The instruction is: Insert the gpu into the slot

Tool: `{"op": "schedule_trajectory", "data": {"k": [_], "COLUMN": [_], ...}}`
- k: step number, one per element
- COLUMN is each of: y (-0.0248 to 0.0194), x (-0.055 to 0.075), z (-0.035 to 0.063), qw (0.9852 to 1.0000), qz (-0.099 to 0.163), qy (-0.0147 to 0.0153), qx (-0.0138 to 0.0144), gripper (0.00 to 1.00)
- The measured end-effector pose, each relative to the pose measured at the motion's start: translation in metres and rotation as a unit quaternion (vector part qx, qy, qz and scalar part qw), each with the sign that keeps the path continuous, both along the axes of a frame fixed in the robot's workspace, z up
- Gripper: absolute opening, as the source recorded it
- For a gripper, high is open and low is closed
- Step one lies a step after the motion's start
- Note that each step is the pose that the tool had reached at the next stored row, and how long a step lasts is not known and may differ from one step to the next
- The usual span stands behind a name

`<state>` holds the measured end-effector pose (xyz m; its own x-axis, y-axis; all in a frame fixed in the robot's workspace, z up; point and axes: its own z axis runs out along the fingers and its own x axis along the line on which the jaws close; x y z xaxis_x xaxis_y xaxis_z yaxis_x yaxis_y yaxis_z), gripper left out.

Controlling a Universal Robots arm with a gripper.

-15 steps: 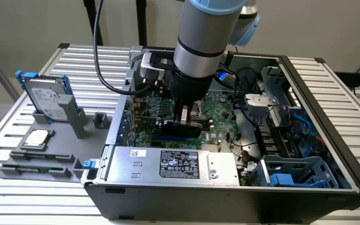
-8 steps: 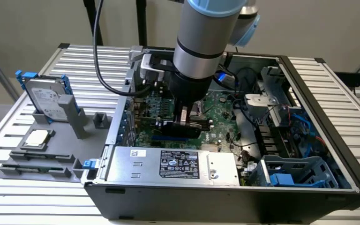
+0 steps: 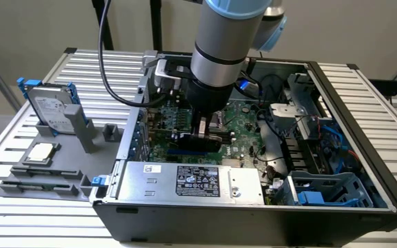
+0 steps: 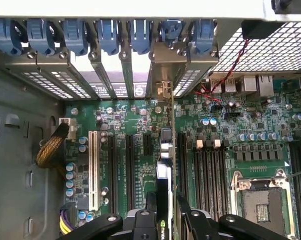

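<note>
On the exterior view's left, a slatted table carries a hard drive standing in a blue-edged holder. Nearer the camera, a processor chip rests on a grey fixture. The open computer case occupies the centre and the exterior view's right, with the motherboard exposed.

The arm reaches down into the case over the motherboard. The gripper is clamped on the gpu. In the wrist view its two black fingers press on opposite faces of the gpu, which is seen edge-on.

The gpu stands upright on its long edge, directly over the slot. The blue strip of the slot shows just beneath the lower edge of the gpu. Whether the gpu is seated in the slot cannot be determined. In the wrist view the metal bracket of the gpu reaches the rear panel openings, next to a row of blue retaining clips.

Between the slot and the near wall of the case lies the silver power supply. On the exterior view's right, a blue drive cage sits in the case corner.
</note>
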<state>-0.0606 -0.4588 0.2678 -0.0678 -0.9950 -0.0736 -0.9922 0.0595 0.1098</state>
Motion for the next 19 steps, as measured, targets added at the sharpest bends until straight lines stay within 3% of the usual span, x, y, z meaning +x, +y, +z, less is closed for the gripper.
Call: {"op": "schedule_trajectory", "data": {"k": [7, 15, 19], "y": [0.0002, 0.0004, 0.0012], "x": [-0.0008, -0.0016, -0.0018], "z": [-0.0009, -0.0033, -0.0036], "qw": [1.0, 1.0, 1.0], "qz": [0.0, 0.0, 0.0], "qy": [0.0, 0.0, 0.0], "qx": [-0.0017, -0.0074, -0.0077], "gripper": [0.26, 0.26, 0.26]}}
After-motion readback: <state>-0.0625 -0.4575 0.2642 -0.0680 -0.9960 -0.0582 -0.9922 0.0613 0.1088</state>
